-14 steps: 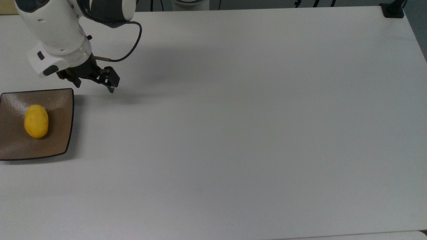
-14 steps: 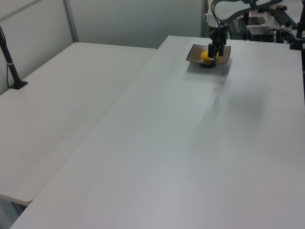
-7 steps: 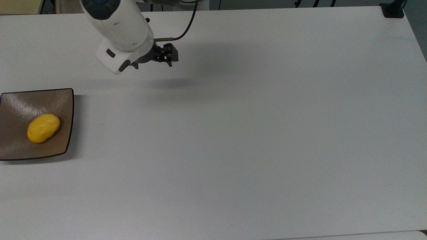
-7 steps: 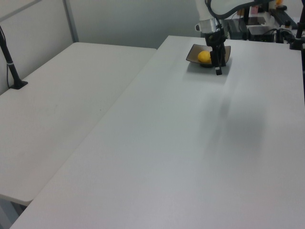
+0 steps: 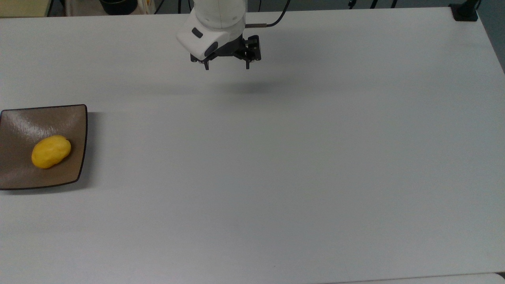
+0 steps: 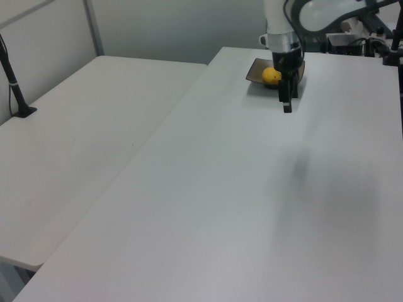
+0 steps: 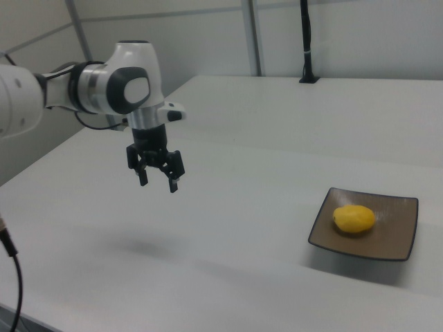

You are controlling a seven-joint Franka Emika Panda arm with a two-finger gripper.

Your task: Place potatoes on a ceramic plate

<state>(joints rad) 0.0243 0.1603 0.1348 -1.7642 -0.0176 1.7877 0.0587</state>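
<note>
Yellow potatoes (image 5: 51,151), a single oval lump, are seen lying in the dished centre of the glossy brown ceramic plate (image 5: 75,118), at the top view's far left edge of the white table (image 5: 300,165). The lump is tilted, resting slightly toward the plate's right half in the top view, fully inside the dark rim and touching nothing else. In the right view the same potato (image 7: 354,218) is shown sitting on the plate (image 7: 401,242), at the right view's right.

Further right in the top view, the gripper (image 5: 226,64) is held above the table near its far edge, well apart from the plate. Its fingers are spread apart and nothing is held between them; the right view confirms this, gripper (image 7: 158,182) empty and off the surface. In the left view the gripper (image 6: 287,106) hangs just in front of the plate (image 6: 255,69).

The placing is judged done: potato on plate, released. Nothing is judged left beyond the arm being parked.

No brand, label or readable writing is found on the plate, potato, table or arm.
</note>
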